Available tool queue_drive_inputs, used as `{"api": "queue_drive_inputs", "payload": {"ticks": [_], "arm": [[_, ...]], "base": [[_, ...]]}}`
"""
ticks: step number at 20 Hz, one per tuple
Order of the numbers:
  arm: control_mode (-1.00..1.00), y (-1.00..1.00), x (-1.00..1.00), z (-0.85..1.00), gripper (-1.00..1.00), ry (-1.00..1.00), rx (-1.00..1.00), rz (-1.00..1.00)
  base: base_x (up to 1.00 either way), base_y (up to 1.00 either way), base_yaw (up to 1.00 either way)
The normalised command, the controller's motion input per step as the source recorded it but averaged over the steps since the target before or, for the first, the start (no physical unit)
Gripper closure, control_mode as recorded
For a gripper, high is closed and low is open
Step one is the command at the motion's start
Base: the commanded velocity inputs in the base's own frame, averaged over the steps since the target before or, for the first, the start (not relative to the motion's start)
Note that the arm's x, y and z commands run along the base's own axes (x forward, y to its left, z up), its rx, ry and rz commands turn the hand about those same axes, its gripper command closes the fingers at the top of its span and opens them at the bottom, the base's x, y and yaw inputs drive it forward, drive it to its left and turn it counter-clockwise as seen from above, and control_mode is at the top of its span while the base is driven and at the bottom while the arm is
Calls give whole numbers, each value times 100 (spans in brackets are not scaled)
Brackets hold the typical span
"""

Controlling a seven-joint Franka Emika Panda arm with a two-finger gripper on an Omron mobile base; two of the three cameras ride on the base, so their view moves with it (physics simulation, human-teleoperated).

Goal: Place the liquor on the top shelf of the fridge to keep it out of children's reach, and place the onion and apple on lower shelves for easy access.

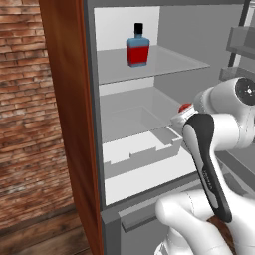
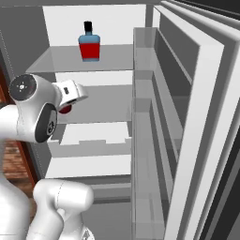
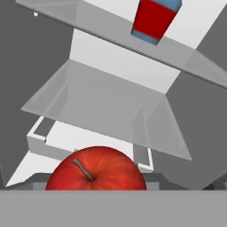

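The fridge [image 1: 199,30] stands open. On its top shelf [image 1: 169,62] the liquor [image 1: 137,46] stands upright, a red bottle with a black cap, also seen from the right [image 2: 89,43] and from the hand [image 3: 155,17]. My gripper [image 1: 183,113] is shut on the apple [image 3: 95,170], a dark red ball with a stem. It holds the apple [image 1: 185,107] in front of the lower shelf [image 3: 102,106], not yet over it. From the right base view the apple [image 2: 65,109] peeks out under the hand. The onion is out of view.
A reddish wooden cupboard side [image 1: 64,99] and a brick wall [image 1: 25,99] border the fridge on the left. The open fridge door with its racks [image 2: 145,117] stands at the right. White drawer fronts [image 1: 139,149] sit below the lower shelf.
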Motion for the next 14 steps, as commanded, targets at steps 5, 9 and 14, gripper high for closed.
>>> {"api": "queue_drive_inputs", "payload": {"ticks": [5,9,14], "arm": [[-100,-2,28,-64,100,0,0,0],[-100,0,43,-57,100,0,0,0],[-100,0,47,-30,100,0,1,0]], "base": [[0,0,0],[0,0,0],[0,0,0]]}}
